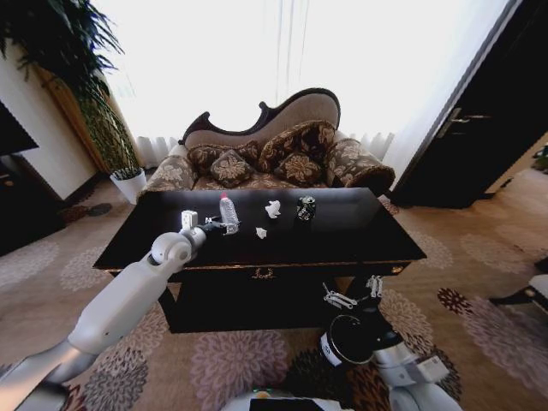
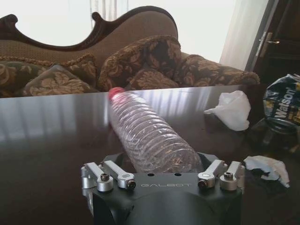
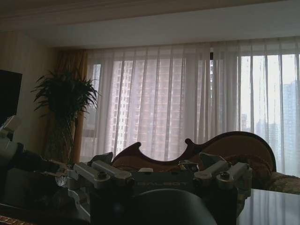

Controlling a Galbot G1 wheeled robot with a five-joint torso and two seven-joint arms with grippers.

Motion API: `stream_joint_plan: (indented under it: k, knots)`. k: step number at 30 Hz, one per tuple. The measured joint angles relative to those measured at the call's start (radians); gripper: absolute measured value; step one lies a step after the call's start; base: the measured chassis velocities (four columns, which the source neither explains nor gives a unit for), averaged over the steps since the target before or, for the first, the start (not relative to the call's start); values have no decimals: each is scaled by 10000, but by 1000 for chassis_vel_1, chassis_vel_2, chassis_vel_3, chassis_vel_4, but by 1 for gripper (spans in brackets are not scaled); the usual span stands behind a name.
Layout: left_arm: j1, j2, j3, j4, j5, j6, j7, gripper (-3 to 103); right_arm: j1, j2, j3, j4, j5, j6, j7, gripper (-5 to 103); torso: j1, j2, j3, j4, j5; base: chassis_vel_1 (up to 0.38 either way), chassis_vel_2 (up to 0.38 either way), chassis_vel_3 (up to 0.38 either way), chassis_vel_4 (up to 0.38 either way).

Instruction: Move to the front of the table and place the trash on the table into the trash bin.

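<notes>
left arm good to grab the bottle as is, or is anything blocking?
Probably yes. The left gripper is at the base of the clear bottle, which lies on the table with its base between the open fingers. The paper balls and can lie off to one side.

The worktop (image 1: pixel 360 235) is a glossy black rectangular surface with gold trim along its front edge, standing on a floral carpet (image 1: pixel 231 364). On it lie a clear plastic bottle (image 1: pixel 229 213) with a red cap, on its side toward the left, a white paper ball (image 1: pixel 273 208) near the middle, a smaller paper ball (image 1: pixel 261 232) closer to the front edge, and a dark shiny crumpled item (image 1: pixel 306 207), possibly a can, just right of the larger ball. These four pieces lie apart from one another.
</notes>
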Motion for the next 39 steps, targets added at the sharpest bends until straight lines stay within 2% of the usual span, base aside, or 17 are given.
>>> stream_joint_plan:
  k: [1,3,7,9,13,15,18,22,26,29,30,31,33,34,37,38,39]
  knots:
    - [47,32,-62,-18,2,-6,22,82,3,-7,-14,-3,-11,0,-1,100,0,0,0,0,-1,0,0,0,0]
    - [98,76,-134,-53,3,-16,44,82,4,-16,-32,-6,-22,-1,-2,100,0,0,0,0,0,0,0,0,0]
    - [316,251,-367,-260,4,-46,101,59,0,-31,-77,0,-52,-8,-9,100,0,0,0,-1,1,0,0,0,0]
    - [369,292,-419,-322,4,-56,125,59,-3,-33,-80,8,-53,-10,-11,100,0,0,0,-1,1,0,0,0,0]
    - [621,451,-642,-500,36,-94,212,45,-28,-59,-77,70,-49,-17,-12,100,0,0,0,-1,0,0,0,0,0]
    - [685,479,-698,-543,52,-107,227,45,-32,-65,-73,85,-43,-17,-12,100,0,0,0,-1,0,0,0,0,0]
    - [1170,623,-1140,-921,212,-209,294,36,-41,-104,-66,104,-4,-18,0,100,0,1,0,-3,0,0,0,0,0]
    - [1960,801,-1932,-1660,1026,-805,610,34,-29,-179,-122,103,185,8,26,100,0,0,0,-2,1,0,0,0,0]
    - [3171,866,-3225,-2732,1695,-1647,1110,34,-12,-298,-418,114,999,29,-150,100,0,1,-1,-2,1,0,0,0,0]
    - [4621,706,-4646,-3680,2098,-2635,2140,34,25,-423,-813,117,2048,-20,-575,100,-1,1,-1,-1,1,0,0,0,0]
    - [4621,706,-4646,-3680,2098,-2635,2140,34,25,-423,-813,117,2048,-20,-575,100,-1,1,-1,-1,1,0,0,0,0]
    - [5271,610,-5220,-3975,2383,-3233,3060,34,52,-479,-1075,93,2639,-62,-943,100,-1,1,-1,0,1,0,0,0,0]
    - [6105,519,-5782,-4431,2544,-3951,4191,34,93,-514,-1516,102,3416,-179,-1323,100,-1,1,-1,-1,0,0,0,0,0]
    - [6105,519,-5782,-4431,2544,-3951,4191,34,93,-514,-1516,102,3416,-179,-1323,100,-1,1,-1,-1,0,0,0,0,0]
    - [7168,433,-6244,-5283,2519,-4957,5578,34,166,-515,-2287,189,4040,-312,-1675,100,-1,1,-1,0,1,0,0,0,0]
    - [7168,433,-6244,-5283,2519,-4957,5578,34,166,-515,-2287,189,4040,-312,-1675,100,-1,1,-1,0,1,0,0,0,0]
    - [7505,426,-6374,-5543,2529,-5212,6019,34,175,-522,-2528,192,4124,-313,-1872,100,-1,1,-2,-1,1,0,0,0,0]
